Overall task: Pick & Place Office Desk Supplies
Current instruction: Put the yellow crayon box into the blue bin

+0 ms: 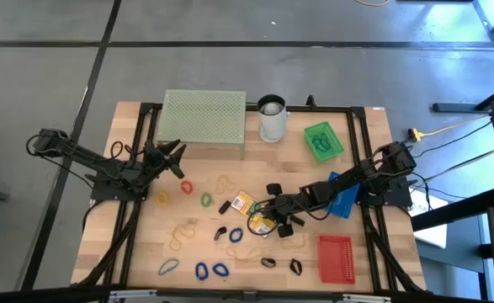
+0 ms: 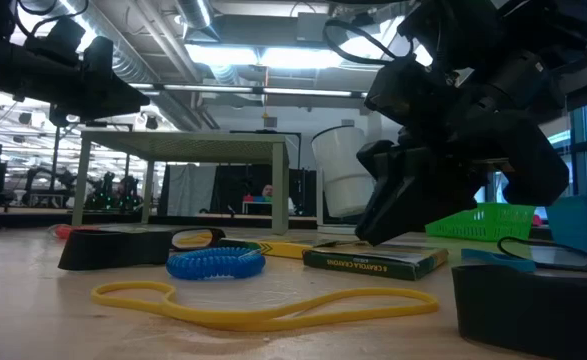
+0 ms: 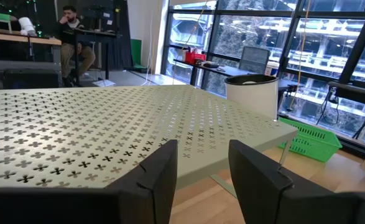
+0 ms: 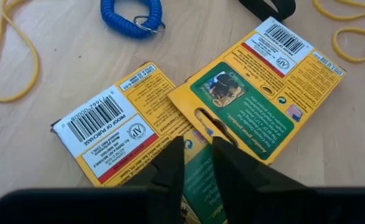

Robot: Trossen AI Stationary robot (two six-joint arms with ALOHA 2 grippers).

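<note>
My right gripper [image 1: 266, 217] reaches into the middle of the table and is part open above a yellow card pack [image 4: 199, 177]. One more yellow card pack lies just beyond its fingers. A blue coil band [image 4: 131, 14] and a yellow rubber band [image 2: 253, 305] lie nearby. Red [image 1: 185, 187], green [image 1: 206, 199] and blue rubber bands [image 1: 200, 270] and black bands are scattered over the table. My left gripper [image 3: 201, 180] is open and raised beside the pale green mesh stand [image 1: 204, 118], touching nothing. My right gripper holds nothing between its two fingers [image 4: 170, 168], coming from above and slanting in from the table's right. Part of a card pack's green face [image 4: 201, 168] shows in the gap.
A white cup [image 1: 272, 118] and a green basket [image 1: 322, 140] stand at the far edge. A blue tray [image 1: 343, 198] sits under my right arm and a red tray [image 1: 335, 257] near the right front corner. People sit in the room beyond.
</note>
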